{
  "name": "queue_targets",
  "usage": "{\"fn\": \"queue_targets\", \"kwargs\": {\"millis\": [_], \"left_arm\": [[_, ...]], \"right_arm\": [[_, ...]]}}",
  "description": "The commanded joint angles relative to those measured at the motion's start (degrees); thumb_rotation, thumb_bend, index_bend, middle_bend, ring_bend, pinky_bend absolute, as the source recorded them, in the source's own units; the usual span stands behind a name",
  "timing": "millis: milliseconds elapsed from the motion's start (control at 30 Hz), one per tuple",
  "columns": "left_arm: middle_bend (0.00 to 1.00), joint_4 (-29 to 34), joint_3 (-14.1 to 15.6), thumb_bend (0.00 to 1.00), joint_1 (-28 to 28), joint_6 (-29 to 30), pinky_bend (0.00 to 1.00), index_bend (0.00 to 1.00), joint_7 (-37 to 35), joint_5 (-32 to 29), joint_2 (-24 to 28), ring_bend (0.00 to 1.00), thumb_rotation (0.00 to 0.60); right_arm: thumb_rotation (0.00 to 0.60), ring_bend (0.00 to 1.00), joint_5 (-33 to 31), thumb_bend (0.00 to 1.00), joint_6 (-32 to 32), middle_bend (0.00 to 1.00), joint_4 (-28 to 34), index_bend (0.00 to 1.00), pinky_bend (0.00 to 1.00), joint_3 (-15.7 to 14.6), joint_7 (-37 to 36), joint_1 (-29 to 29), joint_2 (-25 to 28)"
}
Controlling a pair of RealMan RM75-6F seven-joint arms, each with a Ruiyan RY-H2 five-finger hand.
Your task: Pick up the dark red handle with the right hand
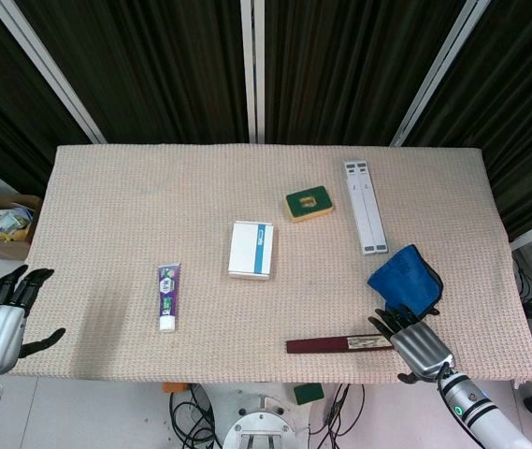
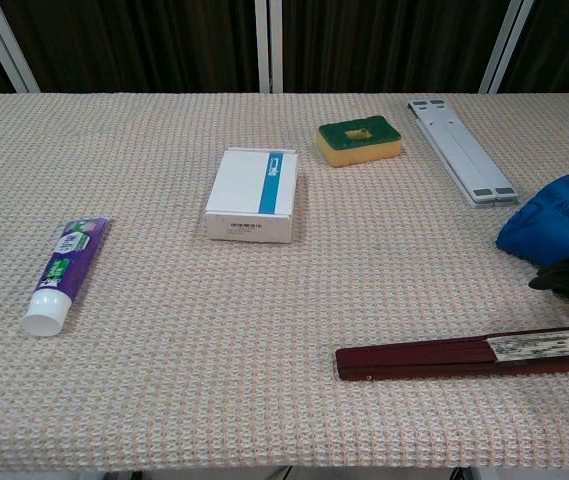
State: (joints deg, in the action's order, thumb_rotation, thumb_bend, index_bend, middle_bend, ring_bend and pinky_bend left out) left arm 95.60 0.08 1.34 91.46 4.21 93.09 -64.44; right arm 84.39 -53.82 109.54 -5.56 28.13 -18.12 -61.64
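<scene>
The handle (image 1: 338, 345) lies flat, long axis left-right along the near table (image 1: 107, 206) edge. The right hand (image 1: 415, 342), fingers apart and empty, sits at its right end. The left hand (image 1: 2, 312) hangs spread and empty.

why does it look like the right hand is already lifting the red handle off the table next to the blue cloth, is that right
Not lifting: the head view shows the red handle lying flat on the table, with the right hand at its end near the blue cloth. The chest view agrees.

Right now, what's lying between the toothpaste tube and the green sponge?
The white box lies between the toothpaste tube and the green sponge, roughly midway, touching neither. The head view shows it best.
</scene>
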Motion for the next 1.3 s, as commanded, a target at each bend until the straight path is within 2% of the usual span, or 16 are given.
{"fn": "queue_targets", "kwargs": {"millis": [33, 267, 433, 600, 800, 1300], "left_arm": [[0.18, -0.03, -0.02, 0.05, -0.06, 0.07, 0.16, 0.16, -0.05, -0.06, 0.03, 0.09, 0.575], [0.18, -0.08, -0.02, 0.05, -0.13, 0.22, 0.16, 0.16, -0.02, 0.05, 0.05, 0.09, 0.574], [0.18, 0.04, -0.14, 0.05, -0.17, 0.50, 0.16, 0.16, -0.13, 0.16, 0.16, 0.09, 0.582], [0.18, -0.34, -0.11, 0.05, -0.41, 0.62, 0.16, 0.16, -0.52, -0.16, 0.17, 0.09, 0.578], [0.18, -0.87, -0.20, 0.05, -0.40, 0.42, 0.16, 0.16, -0.97, -0.50, 0.03, 0.09, 0.584], [0.18, -1.96, -0.14, 0.05, -0.56, 0.46, 0.16, 0.16, -1.63, -0.58, -0.52, 0.09, 0.588]], "right_arm": [[0.600, 0.00, 0.00, 0.12, -0.42, 0.06, -0.10, 0.00, 0.00, -0.04, -0.28, -0.09, -0.12], [0.600, 0.00, -0.47, 0.17, -0.69, 0.07, -0.79, 0.00, 0.00, 0.55, -0.33, -1.02, -1.28], [0.600, 0.00, -1.40, 0.18, 0.12, 0.12, -1.21, 0.01, 0.02, 0.79, 2.08, -2.10, -3.02], [0.600, 0.10, -2.26, 0.19, -0.51, 0.22, -1.99, 0.13, 0.03, 0.87, 6.28, -2.53, -5.27], [0.600, 0.20, -3.02, 0.21, -0.94, 0.32, -2.51, 0.21, 0.03, 0.52, 8.17, -2.78, -6.72], [0.600, 0.32, -1.52, 0.27, -3.23, 0.44, -3.86, 0.41, 0.04, -0.47, 8.87, -2.77, -8.85]]}}
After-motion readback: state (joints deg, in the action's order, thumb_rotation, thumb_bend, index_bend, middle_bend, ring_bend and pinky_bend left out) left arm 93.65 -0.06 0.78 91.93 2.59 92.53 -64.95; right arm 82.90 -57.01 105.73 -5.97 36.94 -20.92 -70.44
